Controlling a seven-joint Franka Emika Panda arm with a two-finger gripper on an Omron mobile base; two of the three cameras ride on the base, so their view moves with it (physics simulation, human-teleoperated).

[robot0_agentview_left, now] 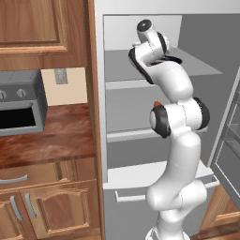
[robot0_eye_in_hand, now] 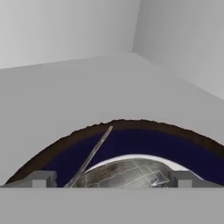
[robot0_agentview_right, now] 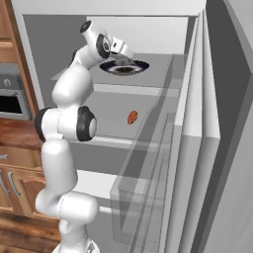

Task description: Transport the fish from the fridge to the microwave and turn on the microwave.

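Fridge (robot0_agentview_right: 148, 29) interior, top shelf: I hold pincer (robot0_eye_in_hand: 113, 178) wide apart, nothing gripped. Fish (robot0_eye_in_hand: 124, 173) lies directly beneath, between fingertips, in dark-rimmed bowl (robot0_eye_in_hand: 144, 135). Pickup step, I judge. Next: descend, straddle fish, close.

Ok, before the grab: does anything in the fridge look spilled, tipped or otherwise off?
Nothing stands out. The dark-rimmed bowl sits flat on the fridge's upper shelf with the fish lying inside it. The gripper is open just above the fish. A small orange-brown item lies alone on the shelf below, with no spill visible around it.
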